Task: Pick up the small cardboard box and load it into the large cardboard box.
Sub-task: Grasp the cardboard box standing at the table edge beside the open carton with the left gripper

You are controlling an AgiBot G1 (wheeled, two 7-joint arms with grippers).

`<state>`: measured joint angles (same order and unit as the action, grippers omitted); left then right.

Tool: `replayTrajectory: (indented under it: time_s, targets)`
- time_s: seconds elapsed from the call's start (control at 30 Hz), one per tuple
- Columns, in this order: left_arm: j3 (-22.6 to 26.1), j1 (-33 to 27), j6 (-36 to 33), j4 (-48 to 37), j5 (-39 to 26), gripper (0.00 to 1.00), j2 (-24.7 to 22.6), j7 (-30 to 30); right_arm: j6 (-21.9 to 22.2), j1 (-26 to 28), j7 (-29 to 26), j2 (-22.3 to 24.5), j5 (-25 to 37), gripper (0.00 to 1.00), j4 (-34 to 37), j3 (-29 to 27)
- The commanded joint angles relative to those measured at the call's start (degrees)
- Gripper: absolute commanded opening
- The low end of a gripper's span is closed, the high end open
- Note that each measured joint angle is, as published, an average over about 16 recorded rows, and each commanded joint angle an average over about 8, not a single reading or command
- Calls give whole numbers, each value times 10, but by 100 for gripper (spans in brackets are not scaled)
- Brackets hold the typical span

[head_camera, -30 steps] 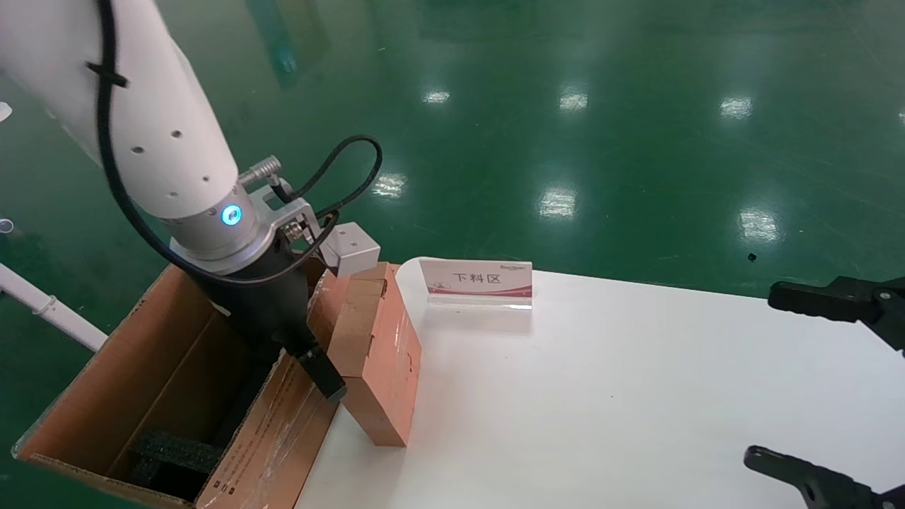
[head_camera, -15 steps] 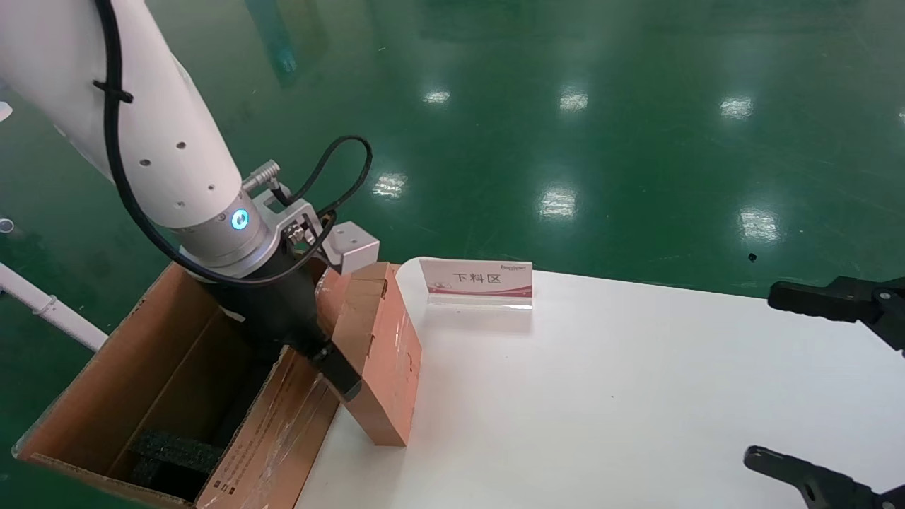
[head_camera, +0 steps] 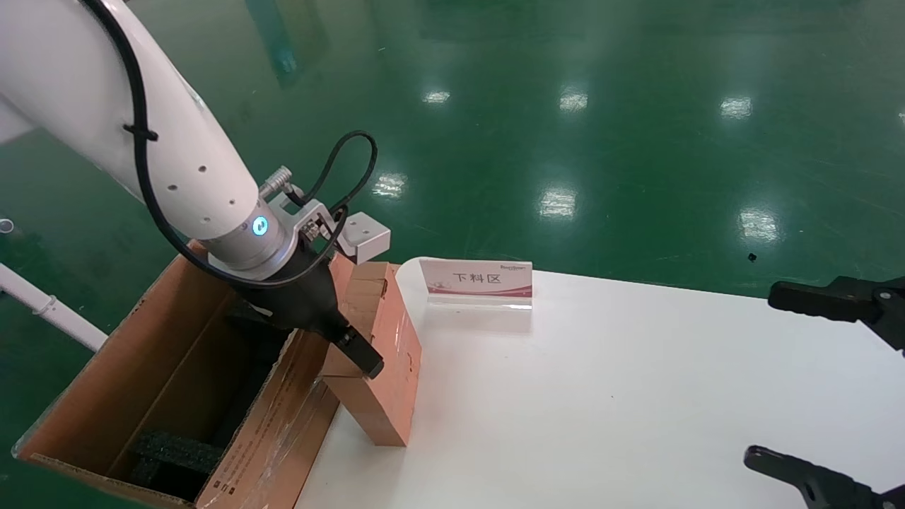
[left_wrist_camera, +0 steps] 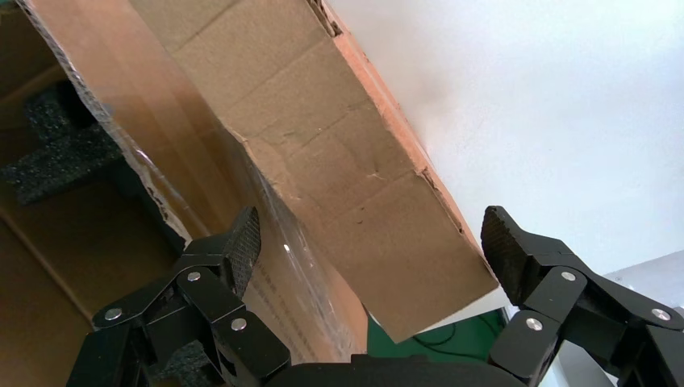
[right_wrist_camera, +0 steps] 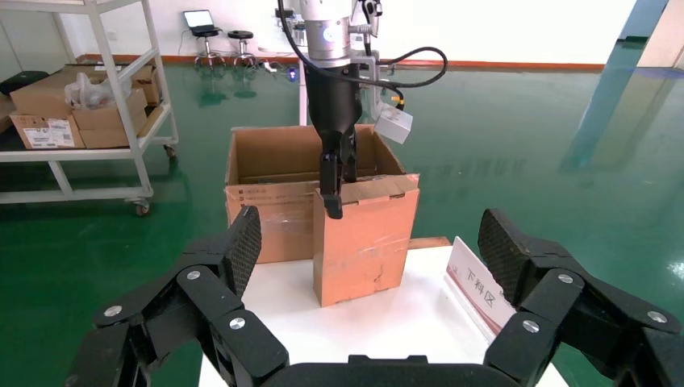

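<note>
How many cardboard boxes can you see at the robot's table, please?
2: the small cardboard box standing on edge at the table's left end, and the large cardboard box beside it, off the table. Shelf boxes excluded.

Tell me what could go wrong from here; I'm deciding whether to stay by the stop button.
The left gripper is open astride the small cardboard box's top edge. The box stands on edge at the table's border, leaning against the large cardboard box's taped flap. A push could tip it. One finger sits near that flap and might pinch it too. A grip near one corner could let the box swing.
</note>
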<state>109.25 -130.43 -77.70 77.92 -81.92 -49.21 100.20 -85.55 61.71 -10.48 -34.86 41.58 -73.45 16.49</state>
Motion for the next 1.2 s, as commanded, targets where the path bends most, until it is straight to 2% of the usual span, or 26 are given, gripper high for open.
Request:
replayTrajectory:
  time_s: [0.03,0.57,1.2]
  targets:
    - [1,4,6,0,-4,100,1,3,0,0,0,0,0,100,0,0]
    - [4,12,-11,0,17,100,1,-5,0,0,0,0,0,100,0,1]
    - [6,33,21,-2,8,100,9,7,1,0,1,1,-1,100,0,1]
